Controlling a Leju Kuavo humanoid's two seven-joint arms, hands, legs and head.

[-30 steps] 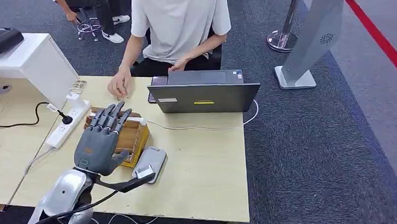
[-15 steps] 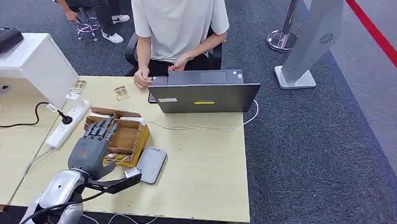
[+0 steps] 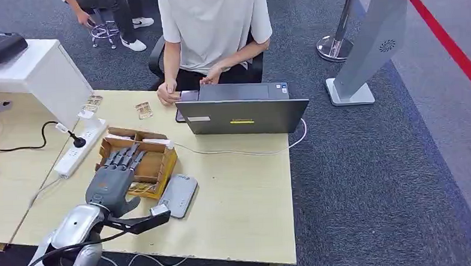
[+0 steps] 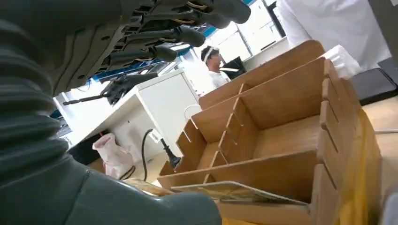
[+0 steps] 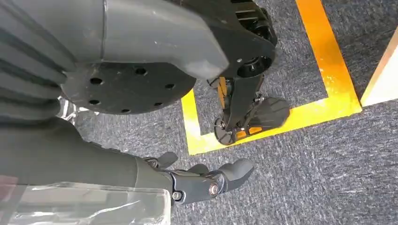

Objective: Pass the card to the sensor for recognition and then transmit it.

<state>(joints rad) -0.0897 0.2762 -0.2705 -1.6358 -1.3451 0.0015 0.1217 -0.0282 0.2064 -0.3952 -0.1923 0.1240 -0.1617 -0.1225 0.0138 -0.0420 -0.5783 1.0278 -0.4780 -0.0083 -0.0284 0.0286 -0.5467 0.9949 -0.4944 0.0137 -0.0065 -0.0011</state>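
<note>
A card lies flat in the nearest compartment of the wooden divider box, just under the thumb of the left hand; in the left wrist view the thumb sits right at the card's near edge, though whether it touches the card cannot be told. In the head view the same spot shows as pale cards at the box's near end, tucked beneath the palm. The left hand's fingers are stretched out and spread apart over the box's middle compartments, clamped on nothing. Another card lies on the worktop well beyond the fingertips, and more cards sit further off to the left of them.

Just right of the thumb, touching the box's side, is a grey card sensor, lying flat. Left of the fingers runs a white power strip with a black plug in it. Beyond the fingertips stands an open laptop, its lid back toward the robot, and behind it sits a person in a white shirt with 1 hand on the worktop and the other at the laptop.

The right hand hangs above grey carpet crossed by yellow tape; its fingers are stretched out with nothing in them.
</note>
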